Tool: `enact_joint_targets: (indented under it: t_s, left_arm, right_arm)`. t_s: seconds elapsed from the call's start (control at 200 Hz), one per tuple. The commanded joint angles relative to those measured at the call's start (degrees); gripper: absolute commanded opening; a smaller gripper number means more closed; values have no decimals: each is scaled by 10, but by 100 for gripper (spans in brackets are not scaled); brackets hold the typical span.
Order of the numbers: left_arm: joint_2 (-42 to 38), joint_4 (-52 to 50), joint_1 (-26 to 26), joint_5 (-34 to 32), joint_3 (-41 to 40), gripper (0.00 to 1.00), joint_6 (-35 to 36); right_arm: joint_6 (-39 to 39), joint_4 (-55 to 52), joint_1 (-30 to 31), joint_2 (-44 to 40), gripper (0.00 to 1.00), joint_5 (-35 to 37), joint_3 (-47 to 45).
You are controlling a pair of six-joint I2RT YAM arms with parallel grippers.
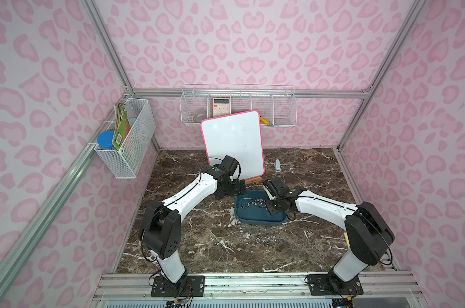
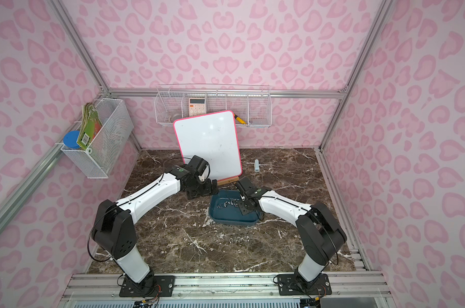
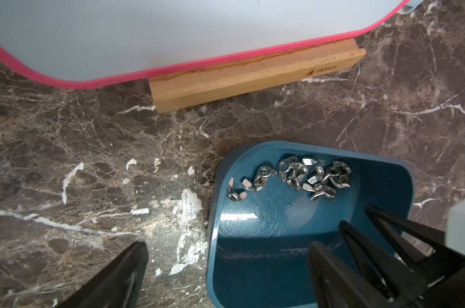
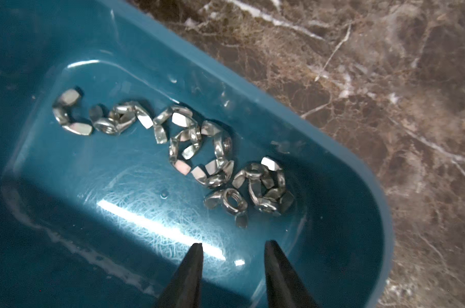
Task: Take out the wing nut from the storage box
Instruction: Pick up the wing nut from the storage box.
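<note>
Lying nearest the arm bases, a few loose nuts (image 1: 265, 240) rest on the marble surface (image 1: 212, 253). Beyond them the storage box (image 1: 255, 218) sits crosswise, its long axis running left to right. The right jaws hang inside it, tips a little apart, gripping nothing. The closest wing nut (image 4: 235, 201), threaded hole facing up, lies just ahead of them and sits on the near side of a row of nuts (image 4: 172, 133) along the far wall. The left jaws gape wide and empty beside the box's left end. Behind stands a whiteboard (image 1: 232, 141).
</note>
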Motion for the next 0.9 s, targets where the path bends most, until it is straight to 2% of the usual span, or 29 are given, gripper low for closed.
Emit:
enact_joint_targets:
  t_s: [0.0,0.26,0.895]
  left_arm:
    - [-7,-3,1,3,-3,98,-2]
    - [-14,0,1,-1,-8,98,-3]
    - [-25,4,1,-11,-25,98,-5]
  right_arm:
    - [-40,-19,9,13,37,55,3]
    - [-45,-13,11,37,36,85,7]
    - [-58,6,14,88,33,67,40]
